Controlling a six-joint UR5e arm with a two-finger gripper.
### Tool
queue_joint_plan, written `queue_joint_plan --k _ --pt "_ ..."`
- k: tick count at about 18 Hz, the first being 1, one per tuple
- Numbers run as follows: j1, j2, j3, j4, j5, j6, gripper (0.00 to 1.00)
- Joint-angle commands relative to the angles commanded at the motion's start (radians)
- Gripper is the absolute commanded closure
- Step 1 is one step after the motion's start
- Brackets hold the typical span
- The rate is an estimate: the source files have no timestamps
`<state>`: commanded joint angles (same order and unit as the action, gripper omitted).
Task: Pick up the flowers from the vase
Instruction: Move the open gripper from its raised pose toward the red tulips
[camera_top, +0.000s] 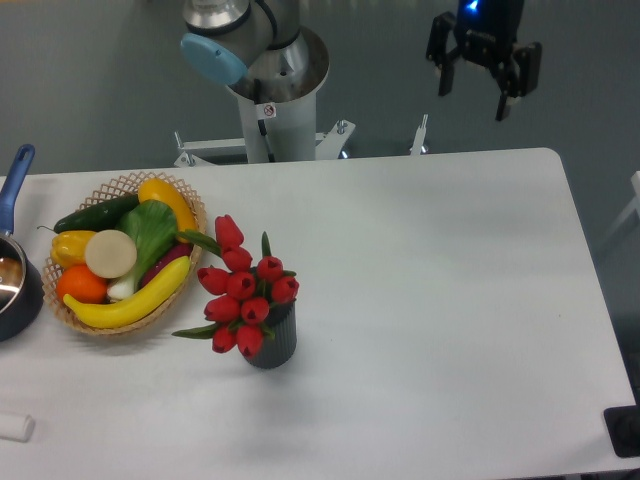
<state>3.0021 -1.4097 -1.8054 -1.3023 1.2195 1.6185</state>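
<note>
The flowers stand in the vase on the white table beside a wicker basket, the hand hangs released far above, and no writing is legible anywhere.

We see a white bench with rounded corners. The ribbed dark grey vase stands on it. Left of the vase and near it sits a wicker basket. Farther left of the vase, at the bench edge, a dark pot with a blue handle. Below-left of the vase lies a small white object.
</note>
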Motion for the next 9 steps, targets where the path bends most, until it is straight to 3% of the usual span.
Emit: queue_joint_plan --k 4,9 --pt "-0.046 -0.006 -0.026 0.002 -0.020 -0.130 0.00" --pt "-0.110 -0.009 -0.086 0.002 -0.112 -0.163 0.00"
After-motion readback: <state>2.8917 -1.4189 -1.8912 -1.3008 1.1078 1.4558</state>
